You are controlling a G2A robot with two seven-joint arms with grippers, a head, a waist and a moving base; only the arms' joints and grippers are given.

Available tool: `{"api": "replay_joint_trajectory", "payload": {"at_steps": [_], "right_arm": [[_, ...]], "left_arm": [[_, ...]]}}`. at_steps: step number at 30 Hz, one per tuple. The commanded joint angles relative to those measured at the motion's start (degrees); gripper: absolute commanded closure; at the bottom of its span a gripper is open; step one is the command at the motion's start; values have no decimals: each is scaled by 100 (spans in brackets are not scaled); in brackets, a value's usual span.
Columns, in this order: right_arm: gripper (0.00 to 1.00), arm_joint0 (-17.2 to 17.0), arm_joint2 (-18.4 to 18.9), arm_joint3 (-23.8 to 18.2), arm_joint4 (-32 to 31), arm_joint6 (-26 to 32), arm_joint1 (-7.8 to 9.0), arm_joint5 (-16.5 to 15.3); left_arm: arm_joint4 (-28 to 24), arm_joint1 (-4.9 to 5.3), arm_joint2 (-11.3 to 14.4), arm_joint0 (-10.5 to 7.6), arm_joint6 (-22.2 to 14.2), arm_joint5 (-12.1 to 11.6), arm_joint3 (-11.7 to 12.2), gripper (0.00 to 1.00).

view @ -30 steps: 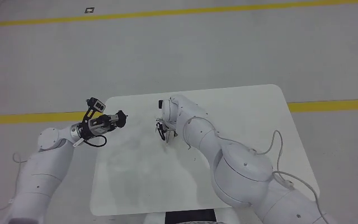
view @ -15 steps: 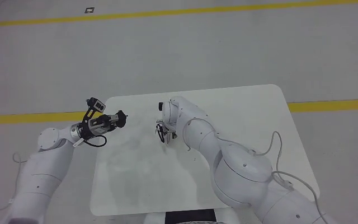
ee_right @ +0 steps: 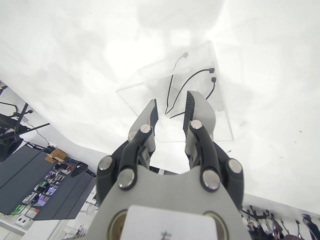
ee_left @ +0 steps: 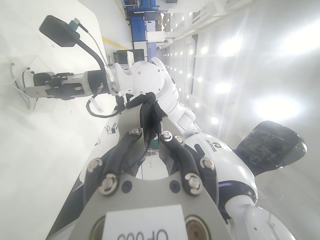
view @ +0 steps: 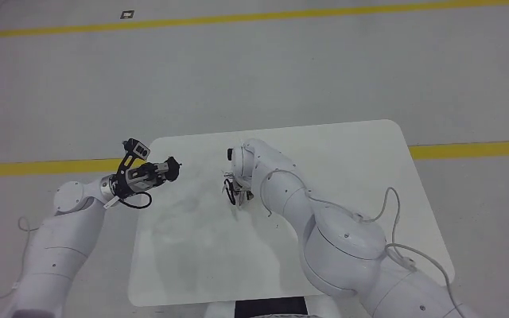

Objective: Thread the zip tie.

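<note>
Grey floor (view: 318,71), yellow line (view: 238,17), white table (view: 350,159).

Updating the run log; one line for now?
right gripper open at clear tray | zip ties lying in tray | left gripper shut

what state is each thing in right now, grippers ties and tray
right gripper: jaws open, empty, over the tray
left gripper: jaws shut on a dark clump
zip ties: three, loose, unthreaded, lying in the tray
tray: clear, resting on the table
</note>
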Motion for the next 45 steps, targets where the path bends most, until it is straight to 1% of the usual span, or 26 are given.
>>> {"api": "replay_joint_trajectory", "payload": {"at_steps": [1,7,11,14,16,32,37,45], "right_arm": [[76,-7,-6,-42,-5,-20,0,0],[76,-40,-28,-121,-11,-56,1,0],[78,-63,-60,-153,-43,-24,1,0],[82,-77,-85,-175,-63,-1,1,0],[83,-85,-97,-191,-63,1,1,0],[83,-120,-197,-175,-9,37,0,0],[86,-75,-178,-156,114,-90,3,0],[82,40,-178,-238,265,-106,11,0]], "left_arm": [[0,0,0,0,0,0,0,100],[0,0,0,0,0,0,0,100],[0,0,0,0,0,0,0,100],[0,0,0,0,0,0,0,100],[0,0,0,0,0,0,0,100],[0,0,0,0,0,0,0,100],[0,0,0,0,0,0,0,100],[0,0,0,0,0,0,0,100]]}}
